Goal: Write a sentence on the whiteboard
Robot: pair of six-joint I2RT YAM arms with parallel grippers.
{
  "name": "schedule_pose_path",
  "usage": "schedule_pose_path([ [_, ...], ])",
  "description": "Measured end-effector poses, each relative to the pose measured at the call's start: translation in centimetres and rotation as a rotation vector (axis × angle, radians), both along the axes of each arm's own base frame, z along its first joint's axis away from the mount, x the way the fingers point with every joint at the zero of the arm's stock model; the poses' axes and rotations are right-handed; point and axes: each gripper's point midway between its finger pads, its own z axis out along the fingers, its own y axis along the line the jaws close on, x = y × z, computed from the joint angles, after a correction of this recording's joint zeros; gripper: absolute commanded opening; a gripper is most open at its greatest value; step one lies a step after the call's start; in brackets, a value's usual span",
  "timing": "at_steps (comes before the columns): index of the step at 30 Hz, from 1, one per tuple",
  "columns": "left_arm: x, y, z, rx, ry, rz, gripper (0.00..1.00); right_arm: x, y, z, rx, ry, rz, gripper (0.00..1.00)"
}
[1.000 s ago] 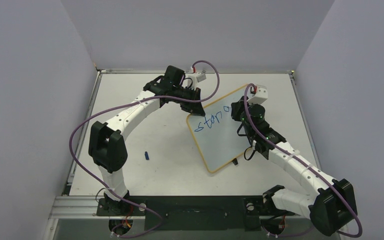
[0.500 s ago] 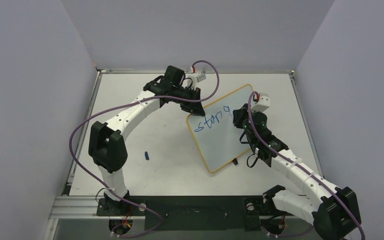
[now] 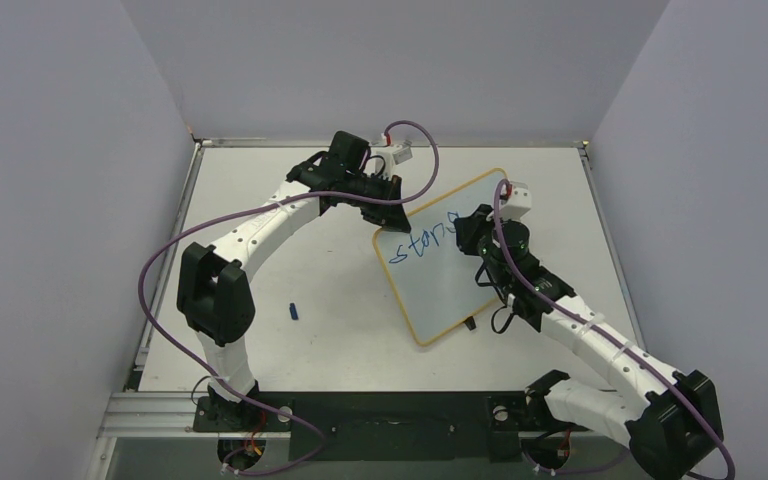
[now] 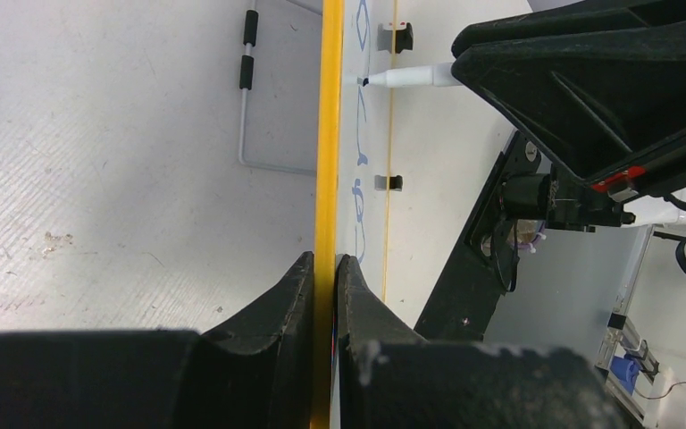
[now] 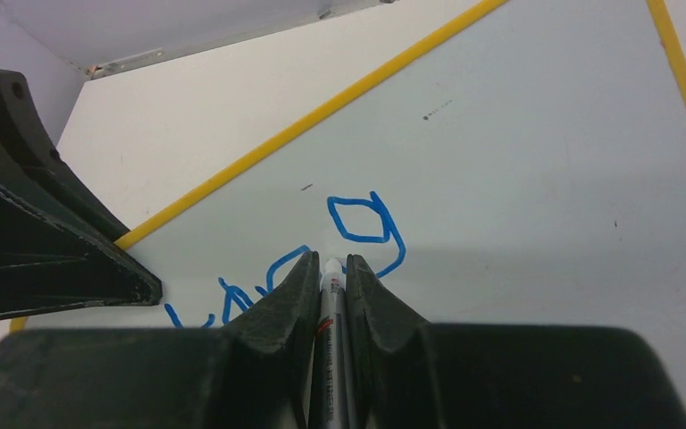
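White matte table, pale lilac walls on three sides.

Top view: whiteboard lies right of centre. Left gripper sits at its far-left corner, right gripper over the blue sentence.

Left wrist: fingers pinch the yellow frame, seen edge-on.

Right wrist: fingers clamp a marker, tip at the board just below the last blue loop.

The whiteboard blocked mid-table; the left gripper clamped its far corner; the right gripper and marker crowded its face; the table lay open leftward, bar a small blue cap.
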Motion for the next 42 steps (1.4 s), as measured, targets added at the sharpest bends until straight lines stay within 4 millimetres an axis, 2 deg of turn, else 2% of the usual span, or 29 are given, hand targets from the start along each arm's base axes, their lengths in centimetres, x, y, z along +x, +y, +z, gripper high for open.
schedule_pose_path([
  [7, -0.2, -0.2, 0.2, -0.006, -0.008, -0.012, 0.00, 0.5, 0.2, 3.1, 0.022, -0.051, -0.006, 0.00],
  [11, -0.2, -0.2, 0.2, -0.006, -0.011, -0.014, 0.00, 0.4, -0.8, 5.4, 0.037, -0.109, -0.039, 0.00],
  [14, -0.2, -0.2, 0.2, -0.006, -0.014, -0.016, 0.00, 0.6, -1.9, 6.2, 0.034, -0.133, -0.076, 0.00],
  [24, -0.2, -0.2, 0.2, -0.006, -0.020, -0.020, 0.00, 1.7, -4.3, 5.6, 0.016, -0.119, -0.153, 0.00],
  [34, -0.2, -0.2, 0.3, -0.007, -0.021, -0.020, 0.00, 2.2, -3.7, 2.5, -0.008, -0.056, -0.130, 0.00],
  [42, -0.2, -0.2, 0.3, -0.007, -0.021, -0.020, 0.00, 2.6, -3.7, 1.8, -0.012, -0.045, -0.130, 0.00],
])
